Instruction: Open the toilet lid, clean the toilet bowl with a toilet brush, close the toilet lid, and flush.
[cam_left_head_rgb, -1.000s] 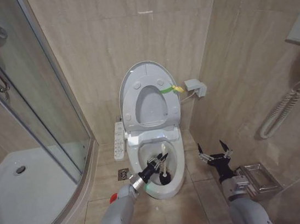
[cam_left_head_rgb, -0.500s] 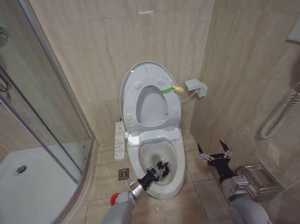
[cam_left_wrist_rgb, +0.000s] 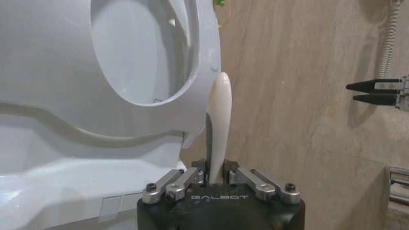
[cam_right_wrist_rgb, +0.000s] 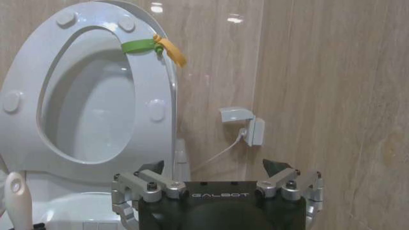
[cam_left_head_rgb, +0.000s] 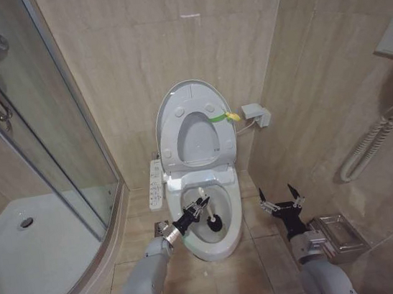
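The large glossy white oval toilet lid (cam_left_head_rgb: 193,129) stands upright against the beige tiled wall, with the ring-shaped white seat (cam_left_head_rgb: 197,143) raised flat against it and a small yellow-green loop (cam_left_head_rgb: 223,118) tied at its edge. Below it, the white elongated ceramic toilet bowl (cam_left_head_rgb: 227,241) sits open, a white button panel (cam_left_head_rgb: 156,183) running along its side nearest the glass shower enclosure (cam_left_head_rgb: 32,139). The left gripper (cam_left_head_rgb: 195,212) reaches over the near rim of the bowl, its fingers pinched on the thin white stick handle of the toilet brush (cam_left_head_rgb: 205,202); the dark round bristle head sits down inside the bowl, and the handle tilts up towards the raised seat. In the left wrist view the pale handle (cam_left_wrist_rgb: 218,124) rises straight out from between the clamped fingers. The right gripper (cam_left_head_rgb: 281,199) hangs beside the bowl on its other side, clear of it, fingers spread wide and holding nothing, just above a small metal rack (cam_left_head_rgb: 339,238) low on the right wall.
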You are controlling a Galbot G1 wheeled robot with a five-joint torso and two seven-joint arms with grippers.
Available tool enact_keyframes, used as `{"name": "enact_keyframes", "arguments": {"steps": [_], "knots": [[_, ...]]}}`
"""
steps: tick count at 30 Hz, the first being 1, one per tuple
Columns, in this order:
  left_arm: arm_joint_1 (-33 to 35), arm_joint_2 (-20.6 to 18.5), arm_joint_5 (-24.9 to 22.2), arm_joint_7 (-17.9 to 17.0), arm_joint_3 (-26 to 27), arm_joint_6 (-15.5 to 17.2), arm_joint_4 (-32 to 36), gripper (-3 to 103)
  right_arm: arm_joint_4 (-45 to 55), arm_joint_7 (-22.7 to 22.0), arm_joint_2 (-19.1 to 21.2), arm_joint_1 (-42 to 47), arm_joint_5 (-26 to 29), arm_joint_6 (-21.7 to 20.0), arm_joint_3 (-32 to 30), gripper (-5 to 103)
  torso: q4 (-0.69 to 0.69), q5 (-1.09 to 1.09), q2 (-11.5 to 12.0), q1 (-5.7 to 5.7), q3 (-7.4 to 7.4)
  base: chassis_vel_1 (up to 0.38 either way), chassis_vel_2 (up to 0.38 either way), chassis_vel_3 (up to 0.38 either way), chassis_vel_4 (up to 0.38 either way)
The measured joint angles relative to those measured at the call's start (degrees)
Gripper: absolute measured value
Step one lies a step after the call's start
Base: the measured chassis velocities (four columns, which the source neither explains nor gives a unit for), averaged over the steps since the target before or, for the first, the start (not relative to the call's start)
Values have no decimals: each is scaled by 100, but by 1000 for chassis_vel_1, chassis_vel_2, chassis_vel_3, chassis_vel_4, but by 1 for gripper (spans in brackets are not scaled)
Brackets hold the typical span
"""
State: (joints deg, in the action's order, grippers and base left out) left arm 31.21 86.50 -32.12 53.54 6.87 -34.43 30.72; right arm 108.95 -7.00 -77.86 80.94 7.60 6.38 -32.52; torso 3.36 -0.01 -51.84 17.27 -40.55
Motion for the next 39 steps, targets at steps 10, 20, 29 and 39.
{"name": "enact_keyframes", "arguments": {"steps": [10, 20, 29, 39], "knots": [[-12, -83, 153, -97, 31, -47, 119, 17, 0, 0, 0, 0, 0, 0, 0, 100, -1, 1, 0, 0, 0, 0, 0, 0, 0], [-198, -210, 712, -173, -55, -89, 33, 17, 0, 0, 0, 0, 0, 0, 0, 100, 0, 1, -1, -1, 1, 0, 0, 0, 0], [-327, -151, 1143, -126, -131, -95, -538, 17, 0, 0, 0, 0, 0, 0, 0, 100, -1, 1, -2, -1, 2, 0, 0, 0, 0], [-256, -166, 1341, -176, -134, -38, -778, 17, 0, 0, 0, 0, 0, 0, 0, 100, -2, 2, -2, -2, 2, 0, 0, 0, 0]]}}
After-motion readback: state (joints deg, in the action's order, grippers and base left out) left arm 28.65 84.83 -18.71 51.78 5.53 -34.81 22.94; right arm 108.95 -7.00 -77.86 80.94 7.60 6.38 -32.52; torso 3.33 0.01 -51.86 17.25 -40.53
